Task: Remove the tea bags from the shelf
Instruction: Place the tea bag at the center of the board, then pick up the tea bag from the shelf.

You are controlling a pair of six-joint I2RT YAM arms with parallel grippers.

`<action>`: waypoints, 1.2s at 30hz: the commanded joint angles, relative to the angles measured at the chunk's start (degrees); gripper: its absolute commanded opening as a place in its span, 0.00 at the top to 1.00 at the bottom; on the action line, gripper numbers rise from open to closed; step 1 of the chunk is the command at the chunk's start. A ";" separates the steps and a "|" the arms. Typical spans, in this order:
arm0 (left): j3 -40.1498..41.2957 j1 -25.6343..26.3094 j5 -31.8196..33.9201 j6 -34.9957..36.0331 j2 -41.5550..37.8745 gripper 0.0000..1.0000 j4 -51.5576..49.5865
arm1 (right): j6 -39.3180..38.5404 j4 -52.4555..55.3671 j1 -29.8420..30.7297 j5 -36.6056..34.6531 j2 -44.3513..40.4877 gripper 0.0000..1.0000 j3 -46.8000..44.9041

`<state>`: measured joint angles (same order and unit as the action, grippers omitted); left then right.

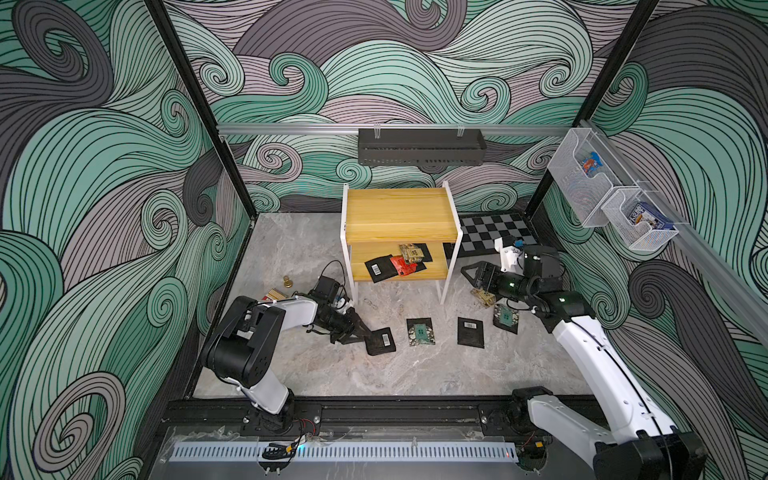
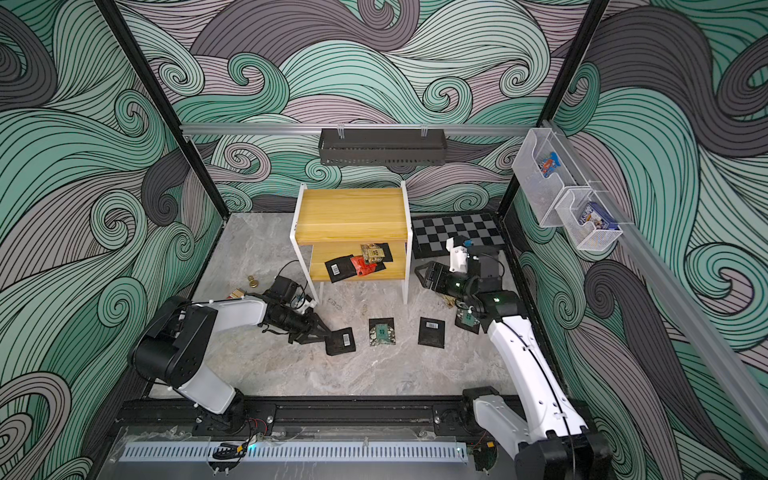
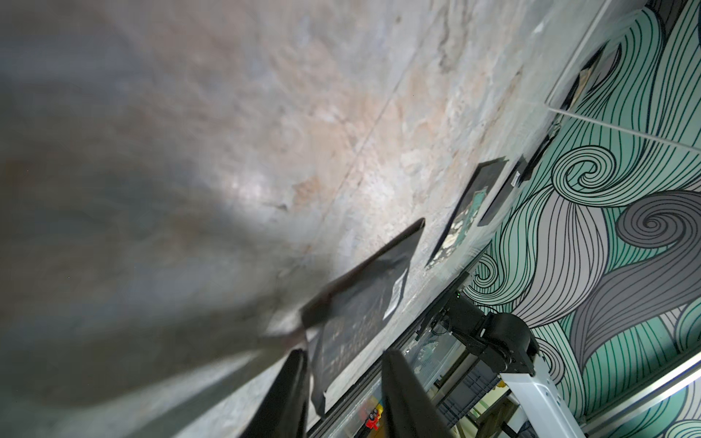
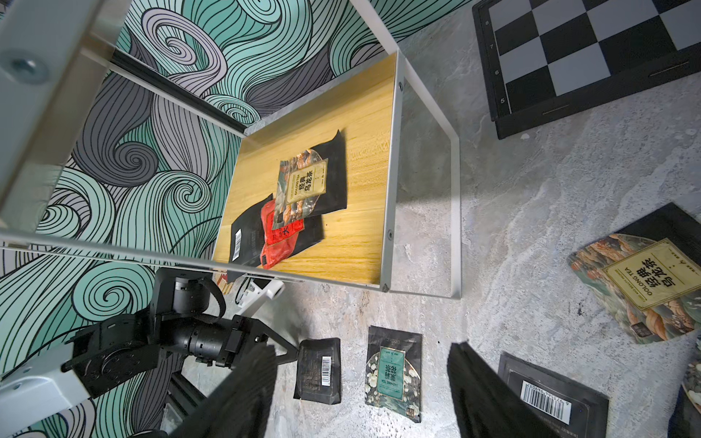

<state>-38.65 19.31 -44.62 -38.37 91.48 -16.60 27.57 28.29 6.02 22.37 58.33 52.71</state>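
Left tool (image 1: 362,333), arm (image 1: 291,312) stretched low, jaws parted at a black tea bag (image 1: 381,341).

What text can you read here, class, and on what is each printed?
"OOLONG TEA": tan sachet on the floor; another tan sachet on the shelf.
"JASMINE TEA": teal sachet on the floor.
"8", "7", "6", "5": chessboard edge.
Black sachet barcode digits, red sachet print: too small to read.

In the left wrist view the worktop (image 3: 151,170) is largely blurred, and the black sachet (image 3: 364,303) at the left hand (image 3: 343,364) is smeared; its print cannot be read. A teal sachet (image 2: 466,321) is partly covered by the right arm (image 2: 523,357). The lower tier of the shelf (image 1: 432,272) is partly hidden by the top board (image 1: 399,212).
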 commanded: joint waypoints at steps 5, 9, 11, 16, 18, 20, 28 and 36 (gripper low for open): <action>-3.17 -0.65 3.96 3.80 -7.54 0.54 -7.43 | -1.19 -1.12 -0.40 -0.68 0.56 0.25 0.16; -3.86 -1.85 5.14 5.02 -11.87 0.54 -11.20 | -1.24 -1.10 -0.38 -0.66 0.69 0.25 0.28; -4.11 -2.73 5.89 5.73 -13.72 0.54 -13.01 | -1.29 -1.11 -0.37 -0.54 0.65 0.25 0.28; -4.47 -5.62 6.48 6.59 -18.18 0.54 -16.18 | -1.14 -1.27 -0.39 -0.29 0.30 0.25 -0.14; -4.90 -6.61 6.56 7.14 -19.35 0.54 -17.63 | -1.10 -1.22 -0.40 -0.22 0.17 0.25 -0.38; -5.28 -7.62 6.74 7.68 -20.40 0.54 -19.05 | -1.01 -1.27 -0.33 -0.14 -0.11 0.25 -0.51; -5.75 -11.84 6.22 7.87 -24.25 0.54 -20.77 | -0.85 -1.16 -0.39 0.82 -0.84 0.25 -1.03; -8.94 -17.82 6.52 7.97 -26.17 0.49 -22.48 | -0.62 -1.21 -0.37 1.40 -1.25 0.25 -1.54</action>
<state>-44.71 2.96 -38.44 -31.42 66.26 -37.45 27.22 27.97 6.02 22.72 57.84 51.88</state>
